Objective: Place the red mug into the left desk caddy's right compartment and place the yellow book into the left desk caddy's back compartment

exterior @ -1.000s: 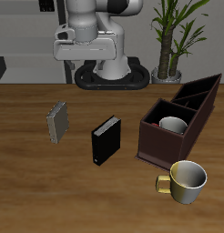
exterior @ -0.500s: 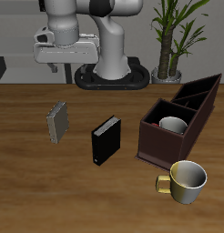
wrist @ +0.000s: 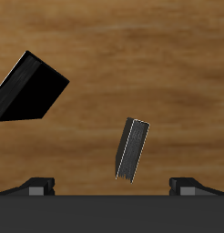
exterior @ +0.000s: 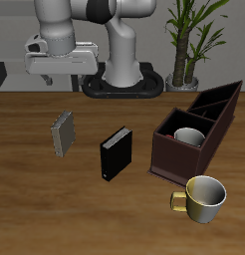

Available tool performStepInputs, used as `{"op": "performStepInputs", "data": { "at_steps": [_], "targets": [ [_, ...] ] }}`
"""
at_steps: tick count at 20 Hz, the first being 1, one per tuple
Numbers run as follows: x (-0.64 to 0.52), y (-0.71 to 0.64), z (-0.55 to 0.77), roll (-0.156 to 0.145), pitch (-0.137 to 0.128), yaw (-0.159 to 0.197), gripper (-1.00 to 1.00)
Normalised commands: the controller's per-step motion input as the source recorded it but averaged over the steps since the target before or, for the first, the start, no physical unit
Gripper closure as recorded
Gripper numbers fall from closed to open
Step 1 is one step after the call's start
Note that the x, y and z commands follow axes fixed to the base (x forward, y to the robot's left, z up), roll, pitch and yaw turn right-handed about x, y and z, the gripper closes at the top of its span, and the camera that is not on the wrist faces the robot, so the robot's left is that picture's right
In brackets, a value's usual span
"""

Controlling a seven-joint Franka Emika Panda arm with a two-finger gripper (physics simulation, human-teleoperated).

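The fingers (wrist: 112, 185) are spread wide and hold nothing. They hang high above the yellow book (exterior: 63, 132), which stands on the worktop (exterior: 55, 209), between the two tips but far below them.

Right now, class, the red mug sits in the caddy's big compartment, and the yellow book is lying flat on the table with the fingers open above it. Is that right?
Not quite. The yellow book is not lying flat: it stands upright on the table, as the exterior view shows. The rest holds: the red mug sits in the caddy's big compartment, and the wrist view shows the fingers open above the book.
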Motion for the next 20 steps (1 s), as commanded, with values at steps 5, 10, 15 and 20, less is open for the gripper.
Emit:
{"op": "performStepInputs", "data": {
  "at_steps": [5, 10, 15, 20],
  "targets": [
    [0.05, -0.14, -0.19, -0.005, -0.006, 0.015, -1.00],
    [-0.05, -0.16, -0.15, 0.007, -0.030, -0.018, -1.00],
    [-0.03, -0.10, -0.18, -0.001, -0.010, -0.018, -1.00],
    [0.04, -0.07, -0.31, 0.010, 0.023, -0.055, -1.00]
  ]
}}
